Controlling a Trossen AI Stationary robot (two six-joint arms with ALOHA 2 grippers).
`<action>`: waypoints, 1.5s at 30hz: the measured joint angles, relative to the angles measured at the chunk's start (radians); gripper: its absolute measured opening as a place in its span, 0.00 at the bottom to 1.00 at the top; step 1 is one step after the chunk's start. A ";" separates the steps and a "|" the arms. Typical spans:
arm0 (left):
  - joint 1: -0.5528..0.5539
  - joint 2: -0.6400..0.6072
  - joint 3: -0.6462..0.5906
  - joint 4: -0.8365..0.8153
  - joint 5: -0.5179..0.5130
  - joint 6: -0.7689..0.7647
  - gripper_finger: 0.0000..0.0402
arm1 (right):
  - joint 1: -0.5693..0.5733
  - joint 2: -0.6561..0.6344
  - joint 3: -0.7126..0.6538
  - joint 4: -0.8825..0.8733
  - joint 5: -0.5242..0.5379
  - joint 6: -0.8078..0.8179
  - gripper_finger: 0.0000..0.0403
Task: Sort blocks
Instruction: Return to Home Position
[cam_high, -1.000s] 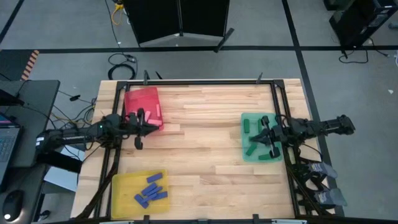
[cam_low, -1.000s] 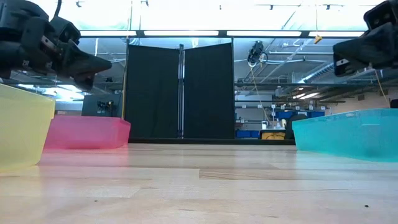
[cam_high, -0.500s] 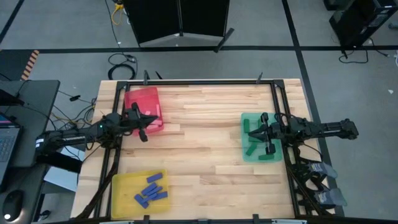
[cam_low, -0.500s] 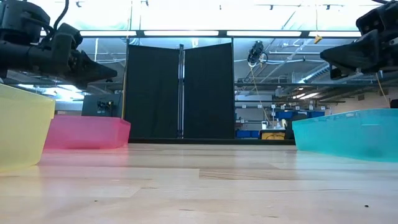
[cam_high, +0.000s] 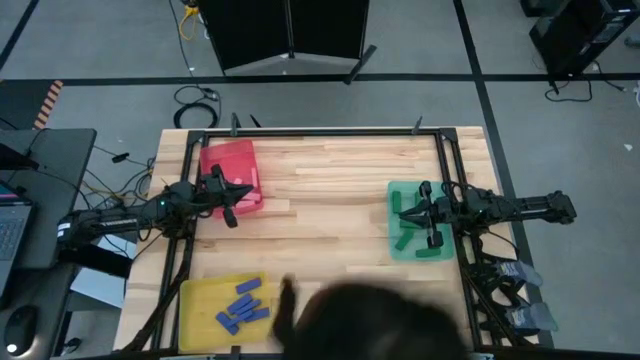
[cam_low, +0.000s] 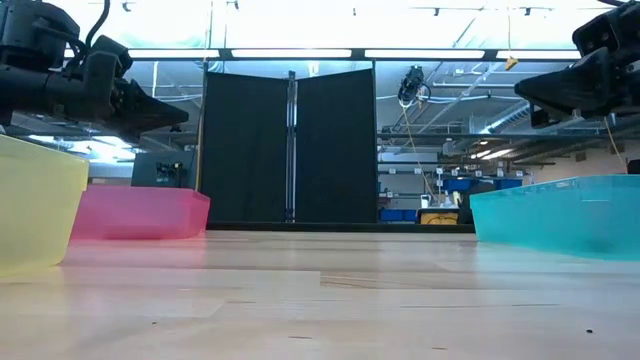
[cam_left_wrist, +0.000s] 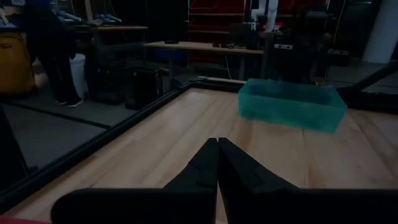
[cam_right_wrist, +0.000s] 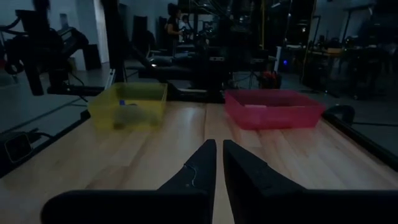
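From above, your left gripper (cam_high: 235, 198) hung over the red tray (cam_high: 225, 155) and your right gripper (cam_high: 412, 213) over the green tray (cam_high: 392, 250), which held green blocks (cam_high: 398, 204). Blue blocks (cam_high: 243, 305) lay in the yellow tray (cam_high: 195, 300). A dark blur (cam_high: 370, 320) covered the near edge; if that was someone leaning in, an arm swing could have struck them. At table height, both grippers hung clear of the tray rims. Each wrist view showed fingers (cam_left_wrist: 202, 171) pressed together, holding nothing, so a drop looked unlikely.

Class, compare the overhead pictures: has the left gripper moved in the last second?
Yes. Against the red bin, the left gripper shifted slightly toward the far edge, then held still for the last half second.
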 joint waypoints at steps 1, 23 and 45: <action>0.000 0.000 0.000 0.000 0.000 0.000 0.04 | 0.000 0.000 0.000 0.000 0.000 0.000 0.10; 0.000 0.000 0.000 -0.001 -0.001 -0.001 0.04 | -0.001 -0.014 0.000 0.261 0.405 0.004 0.11; 0.000 0.000 0.000 -0.001 -0.001 -0.001 0.04 | 0.003 -0.014 0.000 0.139 0.322 -0.090 0.11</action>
